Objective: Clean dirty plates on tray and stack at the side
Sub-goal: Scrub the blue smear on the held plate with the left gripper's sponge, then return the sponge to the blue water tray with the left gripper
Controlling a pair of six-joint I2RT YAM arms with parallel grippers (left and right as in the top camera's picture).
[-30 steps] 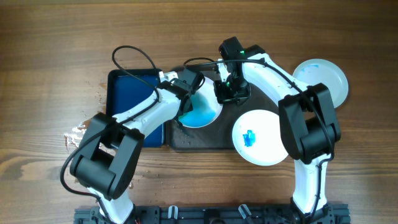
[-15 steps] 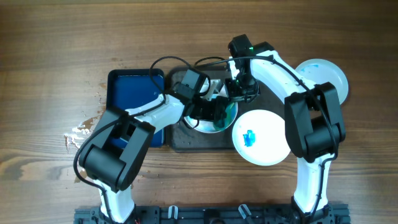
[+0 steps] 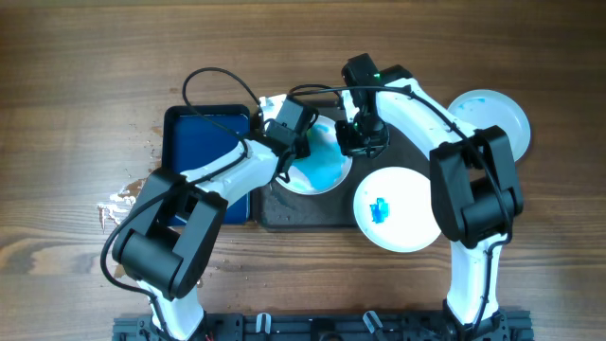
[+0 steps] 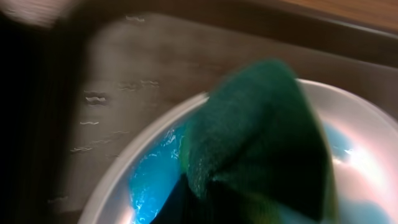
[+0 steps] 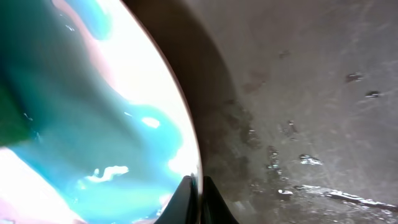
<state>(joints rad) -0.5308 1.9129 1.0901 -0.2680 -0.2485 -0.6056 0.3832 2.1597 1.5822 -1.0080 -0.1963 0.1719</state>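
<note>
Left arm (image 3: 232,166) back left | cloth (image 4: 261,137) on plate (image 3: 324,172) | right fingers (image 5: 185,200) grip plate

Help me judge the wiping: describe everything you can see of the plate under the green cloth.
The plate is round, white, shallow and glossy. It lies in the left half of the dark tray. Wet blue liquid is smeared across most of its face, with white showing mainly at the rim. The green cloth, held in the left tool, presses on its face. The right tool pinches its rim.
</note>
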